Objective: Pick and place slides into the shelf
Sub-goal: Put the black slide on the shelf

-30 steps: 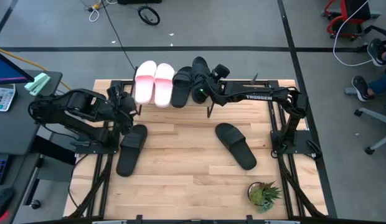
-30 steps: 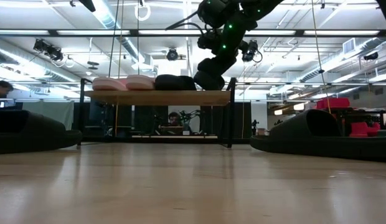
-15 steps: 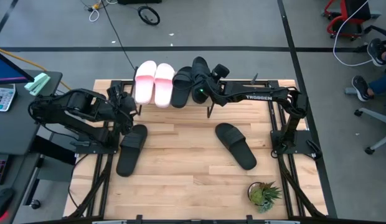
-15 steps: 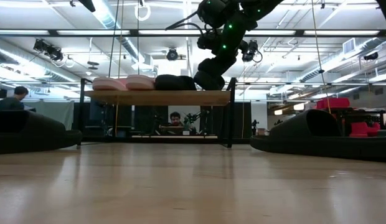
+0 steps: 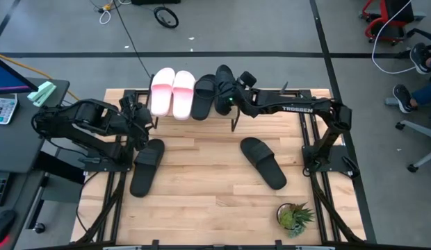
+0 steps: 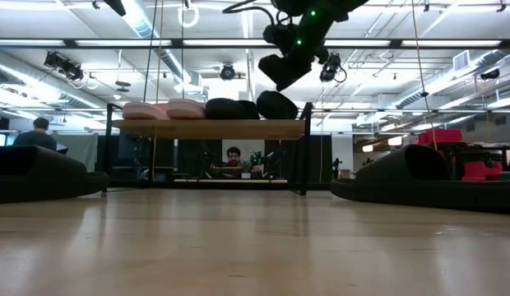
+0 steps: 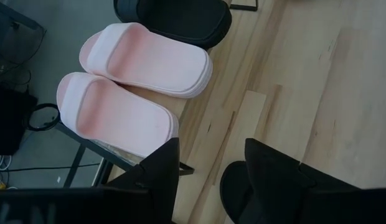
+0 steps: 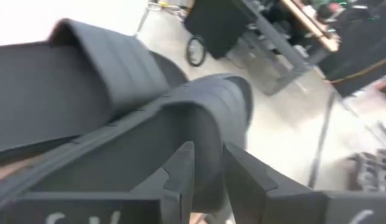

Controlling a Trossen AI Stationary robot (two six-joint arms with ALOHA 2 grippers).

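From above, the shelf [image 5: 233,119] stands along the far edge of the bench [image 5: 208,180]. Four slides lie side by side on it, only the first three with their soles flat on the plank: two pink slides [image 5: 171,92] at the left end, then a black slide [image 5: 203,96], then a second black slide [image 5: 224,87] at the right end. The right gripper [image 5: 238,89] hovers at that last slide, lifted off it, suggesting a finished placement. Two slides remain on the bench: one [image 5: 147,167] near the left edge, beside the left gripper [image 5: 141,127], and another [image 5: 263,162] right of the middle. A potted plant [image 5: 294,217] sits at the near right corner.

From bench level, the shelf's plank [image 6: 210,128] carries the row of pink and black slides, and the right gripper [image 6: 285,70] hangs clear above the end one, touching nothing.

The left wrist camera looks past parted fingers [image 7: 277,171], holding nothing, poised over the near slide [image 7: 238,190], likely the next pick; the pink pair [image 7: 134,81] lies beyond.

The right wrist camera shows its fingers [image 8: 180,171] slightly apart, empty, just over a black strap [image 8: 205,118].
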